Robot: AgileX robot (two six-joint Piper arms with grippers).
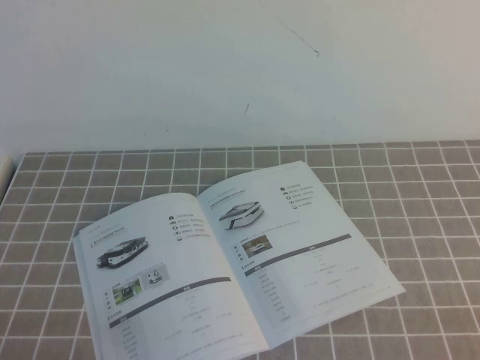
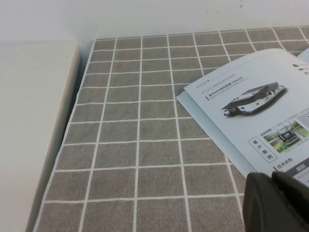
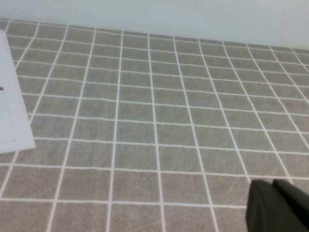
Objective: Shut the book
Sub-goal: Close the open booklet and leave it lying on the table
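Book [image 1: 232,262], one, lies open by the table's near edge on one checked cloth [image 1: 420,180]. Left gripper [image 2: 275,203] hovers at its left page, right gripper [image 3: 277,208] over bare cloth; both grips: cannot tell.

Book [image 1: 240,262] white, dark print; tablecloth [image 1: 420,187] grey-brown, white grid; left pincer [image 2: 273,200], right pincer [image 3: 276,205] dark.

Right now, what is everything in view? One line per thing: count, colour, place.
book: one, white printed pages, lying open on the tablecloth, near side.
tablecloth: one, grey with white grid lines, under the book.
wall: one, white, behind the tablecloth.
ledge: one, white, along the tablecloth's left edge.
left gripper: one, dark, by the book's left page; wrist view only.
right gripper: one, dark, over bare tablecloth right of the book; wrist view only.
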